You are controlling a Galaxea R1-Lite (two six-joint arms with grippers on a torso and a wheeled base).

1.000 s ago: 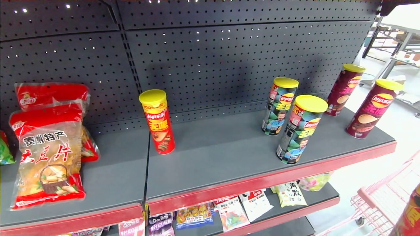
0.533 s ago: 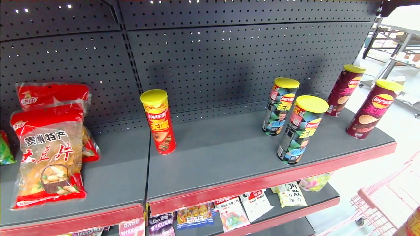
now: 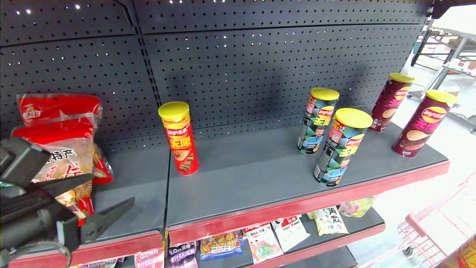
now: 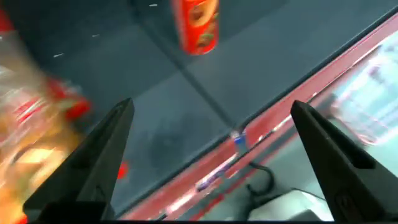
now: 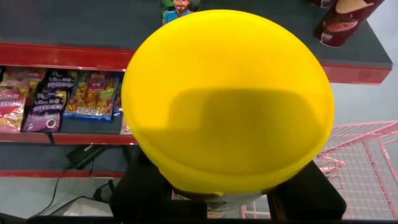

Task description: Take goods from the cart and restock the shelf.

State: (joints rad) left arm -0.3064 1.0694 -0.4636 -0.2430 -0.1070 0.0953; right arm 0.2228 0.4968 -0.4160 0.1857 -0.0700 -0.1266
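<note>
Restocking unfinished: yellow-lidded red crisp tube [image 5: 227, 93] clenched in right gripper [image 5: 224, 198], unshelved; left gripper [image 3: 111, 188] splayed, empty, at eight o'clock.

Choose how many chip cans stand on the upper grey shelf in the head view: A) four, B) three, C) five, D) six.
C: the red can, the rear patterned can, the front patterned can, the rear maroon can and the front maroon can stand on the shelf; the held can is off it.
</note>
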